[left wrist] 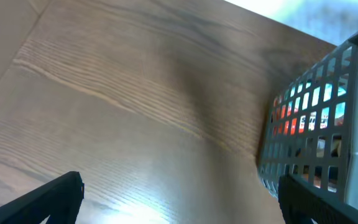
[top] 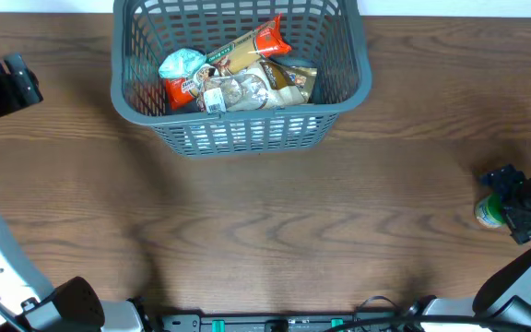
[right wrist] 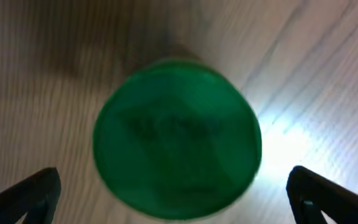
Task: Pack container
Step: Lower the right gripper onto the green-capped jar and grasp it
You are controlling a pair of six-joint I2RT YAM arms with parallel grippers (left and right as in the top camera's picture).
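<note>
Right fingers (right wrist: pixel 173 190): spread wide, green-lidded jar (right wrist: pixel 176 138) between them, ungripped.
Left fingers (left wrist: pixel 179 199): spread wide, empty, container (left wrist: pixel 316 124) beside the right fingertip.
Container: holds snack packets (top: pixel 238 78).

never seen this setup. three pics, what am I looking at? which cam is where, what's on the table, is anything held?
Two robot arms sit at a brown wooden table. The wide picture comes from a fixed camera above. The other two come from cameras on each wrist, looking past that arm's own jaws.

At the far side stands a large grey-blue plastic basket with slotted walls, already holding several snack packets.

The left gripper is open and empty over bare wood, with the basket's wall at the right of its view.

The right gripper is open too, poised directly above a round green-lidded container, which stands near the table's right edge. Its jaws stand wide on either side, so nothing is held.
</note>
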